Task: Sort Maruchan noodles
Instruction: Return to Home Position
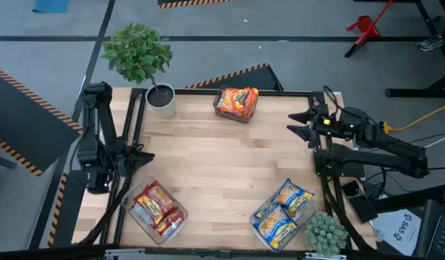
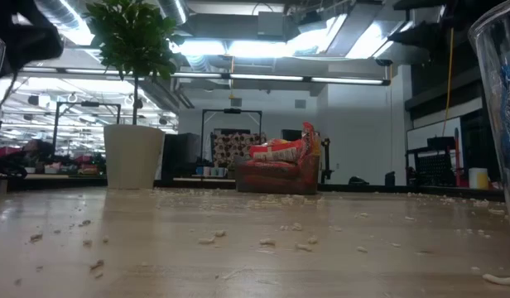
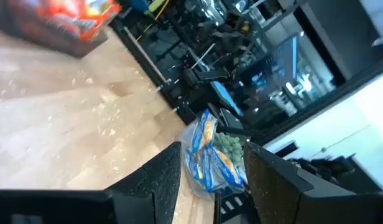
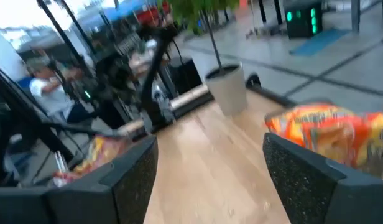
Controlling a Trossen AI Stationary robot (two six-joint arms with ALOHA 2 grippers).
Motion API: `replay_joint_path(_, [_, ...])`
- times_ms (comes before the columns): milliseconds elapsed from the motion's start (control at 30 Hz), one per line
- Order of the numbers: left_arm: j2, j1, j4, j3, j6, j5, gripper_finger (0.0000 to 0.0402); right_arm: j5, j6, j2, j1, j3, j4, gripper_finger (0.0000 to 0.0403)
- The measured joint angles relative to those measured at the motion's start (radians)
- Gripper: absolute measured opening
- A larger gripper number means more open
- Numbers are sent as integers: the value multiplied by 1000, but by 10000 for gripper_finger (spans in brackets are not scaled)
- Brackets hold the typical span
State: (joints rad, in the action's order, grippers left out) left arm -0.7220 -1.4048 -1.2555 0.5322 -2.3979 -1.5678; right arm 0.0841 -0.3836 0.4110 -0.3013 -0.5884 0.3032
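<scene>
Near-left corner of the desk: the silver-and-red packets (image 1: 156,208) are lying piled in a clear bin (image 1: 130,206).
Near-right corner: the blue-and-yellow packets (image 1: 282,211) are sitting in a second clear bin (image 1: 256,220), with a small succulent (image 1: 325,232) just beside it.
Left edge: the left gripper (image 3: 213,155) is hanging over the edge of the desk, its fingers partly open and holding nothing.
Right edge, toward the far corner: the right gripper (image 4: 210,146) is hovering with its fingers wide apart and is also carrying nothing.
Far edge, middle: the orange packets (image 1: 237,101) are resting in a dark bin (image 1: 233,118).
Far-left corner: a potted plant (image 1: 138,52) is standing clear of the work.
Bare wood between the bins: no loose packet is showing there. Only crumbs (image 2: 214,240) are lying about in the low view.
Count: the packets are overlapping, so it is probably about a dozen, but I cannot tell exactly.
Progress: each colour is sitting in its own bin, so the sorting is looking finished. What is left seems to be only parking both arms at rest.
</scene>
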Motion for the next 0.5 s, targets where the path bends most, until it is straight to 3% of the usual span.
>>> replay_joint_path(133, [127, -1, 60, -99, 0, 0, 167, -29, -1, -2, 0, 0, -81, 280])
replay_joint_path(267, [198, -21, 92, -32, 53, 5, 167, -19, -2, -2, 0, 0, -147, 280])
replay_joint_path(300, [208, -31, 104, 5, 76, 48, 167, -7, -3, -2, 0, 0, -149, 280])
replay_joint_path(400, [228, -30, 118, 140, 167, 325, 167, 6, -11, -1, 0, 0, -143, 280])
replay_joint_path(500, [202, -1, 223, 262, 561, 433, 167, 4, -5, -1, 0, 0, -145, 280])
